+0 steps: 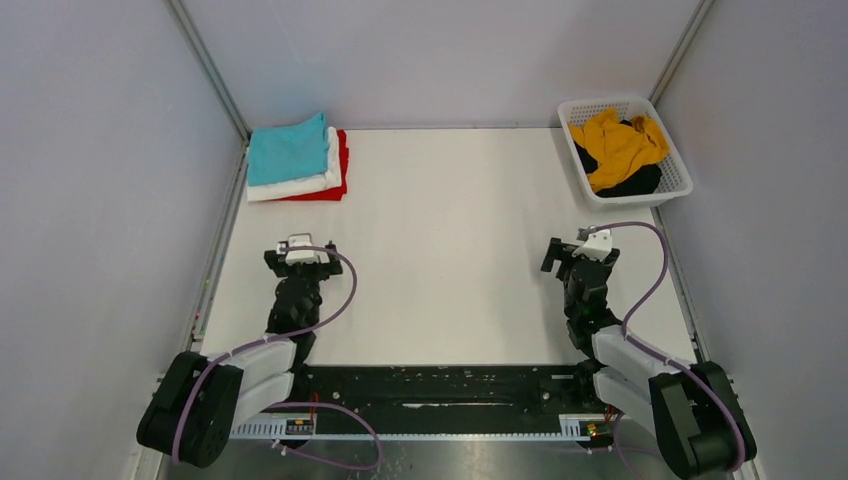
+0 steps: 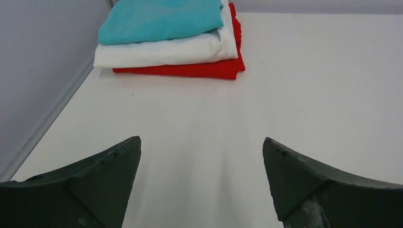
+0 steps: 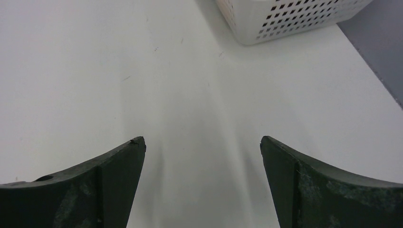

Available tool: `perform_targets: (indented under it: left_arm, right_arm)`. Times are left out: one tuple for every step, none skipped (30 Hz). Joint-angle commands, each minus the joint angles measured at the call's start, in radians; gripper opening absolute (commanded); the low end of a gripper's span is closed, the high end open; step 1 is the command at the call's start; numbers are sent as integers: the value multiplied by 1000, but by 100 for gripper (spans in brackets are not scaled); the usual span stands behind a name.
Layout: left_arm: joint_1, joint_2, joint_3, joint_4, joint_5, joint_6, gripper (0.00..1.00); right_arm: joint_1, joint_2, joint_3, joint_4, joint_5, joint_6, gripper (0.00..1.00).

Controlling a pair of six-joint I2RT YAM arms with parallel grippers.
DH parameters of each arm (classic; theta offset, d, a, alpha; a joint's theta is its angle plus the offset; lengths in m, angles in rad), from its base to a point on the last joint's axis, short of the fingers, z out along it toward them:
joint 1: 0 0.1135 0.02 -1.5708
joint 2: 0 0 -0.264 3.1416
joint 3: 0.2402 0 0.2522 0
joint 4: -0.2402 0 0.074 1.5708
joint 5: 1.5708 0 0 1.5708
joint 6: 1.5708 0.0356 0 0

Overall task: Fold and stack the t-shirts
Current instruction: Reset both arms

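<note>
Stack at far-left corner of counter: turquoise t-shirt over white t-shirt and red t-shirt. Mustard-yellow t-shirt and black t-shirt await in basket. Both arms' jaws released, empty. Next, likely: right arm reaches into basket.

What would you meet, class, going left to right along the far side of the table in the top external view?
Folded stack: turquoise cloth t-shirt on white cloth t-shirt on red cloth t-shirt → white plastic lattice basket holding crumpled mustard-yellow shirt and black shirt.
</note>
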Motion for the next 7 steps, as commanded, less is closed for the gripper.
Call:
perform_targets:
  left_arm:
    - [1,-20,23,104,15,9,99]
    - [1,-17,24,104,16,10,99]
    - [2,-12,26,108,13,10,99]
    - [3,-8,27,109,12,10,99]
    - [3,-2,29,111,4,12,99]
    - [3,0,29,115,0,14,99]
    - [2,3,30,117,-2,16,99]
  right_arm:
    - [-4,8,41,111,-7,-17,100]
    - [-5,23,36,137,-21,-20,99]
    - [-4,43,34,156,-34,-26,99]
    - [-4,52,34,169,-38,-31,99]
    - [-4,62,33,179,-25,-30,100]
    - [-4,64,33,184,-9,-25,99]
    - [-4,60,30,184,-1,-23,100]
